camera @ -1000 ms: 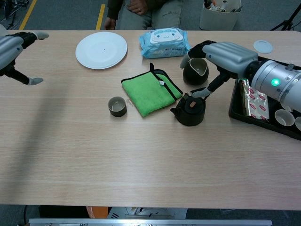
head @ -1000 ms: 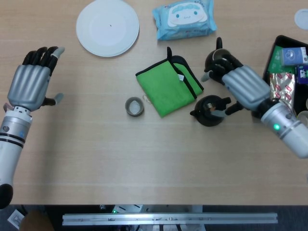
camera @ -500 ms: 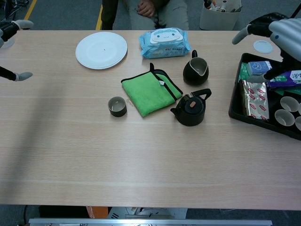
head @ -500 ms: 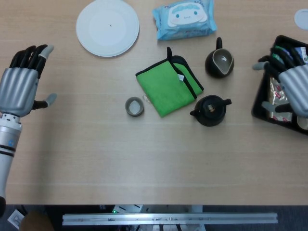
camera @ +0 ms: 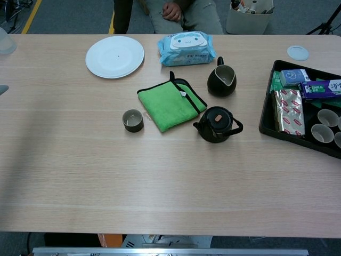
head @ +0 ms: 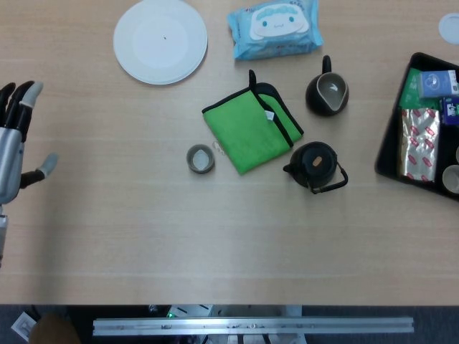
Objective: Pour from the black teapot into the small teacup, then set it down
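Note:
The black teapot [head: 315,163] [camera: 216,124] stands on the table right of centre, spout pointing left, its wire handle folded down to the lower right. The small teacup [head: 201,158] [camera: 132,120] sits upright to its left, beyond the corner of a green cloth [head: 247,129] [camera: 169,104]. My left hand [head: 11,143] shows at the far left edge of the head view, fingers spread and holding nothing, far from both objects. Neither view shows my right hand.
A black pitcher [head: 328,93] [camera: 221,80] stands just behind the teapot. A white plate [head: 161,41] [camera: 115,56] and a wipes pack [head: 275,27] [camera: 186,41] lie at the back. A black tray [head: 388,154] [camera: 266,114] with packets and cups fills the right edge.
My right hand has let go of the teapot's handle and pulled away to the right, out of view. The handle has dropped down. My left hand has drifted left.

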Robot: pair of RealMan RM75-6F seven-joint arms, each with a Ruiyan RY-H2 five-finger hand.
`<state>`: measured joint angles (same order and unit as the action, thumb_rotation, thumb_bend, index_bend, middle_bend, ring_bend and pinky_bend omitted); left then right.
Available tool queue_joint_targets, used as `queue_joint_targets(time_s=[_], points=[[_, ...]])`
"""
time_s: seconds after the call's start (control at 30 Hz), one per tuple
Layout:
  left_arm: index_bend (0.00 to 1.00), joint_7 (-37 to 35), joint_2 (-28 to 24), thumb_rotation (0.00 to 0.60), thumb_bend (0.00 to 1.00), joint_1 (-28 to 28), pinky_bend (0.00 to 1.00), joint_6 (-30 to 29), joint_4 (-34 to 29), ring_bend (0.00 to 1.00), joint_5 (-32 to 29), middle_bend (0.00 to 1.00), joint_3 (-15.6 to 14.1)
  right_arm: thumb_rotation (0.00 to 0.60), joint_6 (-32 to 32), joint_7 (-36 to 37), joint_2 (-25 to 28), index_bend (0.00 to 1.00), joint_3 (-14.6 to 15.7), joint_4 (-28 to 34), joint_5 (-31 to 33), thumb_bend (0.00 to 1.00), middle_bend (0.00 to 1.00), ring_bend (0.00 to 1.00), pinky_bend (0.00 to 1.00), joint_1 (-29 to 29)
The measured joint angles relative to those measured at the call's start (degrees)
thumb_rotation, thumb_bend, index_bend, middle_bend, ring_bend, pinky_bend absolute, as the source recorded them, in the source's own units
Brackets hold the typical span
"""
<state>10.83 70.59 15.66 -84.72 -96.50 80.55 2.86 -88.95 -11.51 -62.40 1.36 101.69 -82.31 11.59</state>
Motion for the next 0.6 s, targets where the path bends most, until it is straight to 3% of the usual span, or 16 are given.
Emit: queue_joint_targets(time_s=[0.6], points=[[0.03,-0.3,-2.0,0.6,0.21,-4.0,0.13,-0.7,-2.4,0.08,0.0,0.12,-0.6,0.6,1.7,4.1,0.4,0.29,-1.3,-1.8,0.3,0.08,0.3,0.13,0.0,-3.7]])
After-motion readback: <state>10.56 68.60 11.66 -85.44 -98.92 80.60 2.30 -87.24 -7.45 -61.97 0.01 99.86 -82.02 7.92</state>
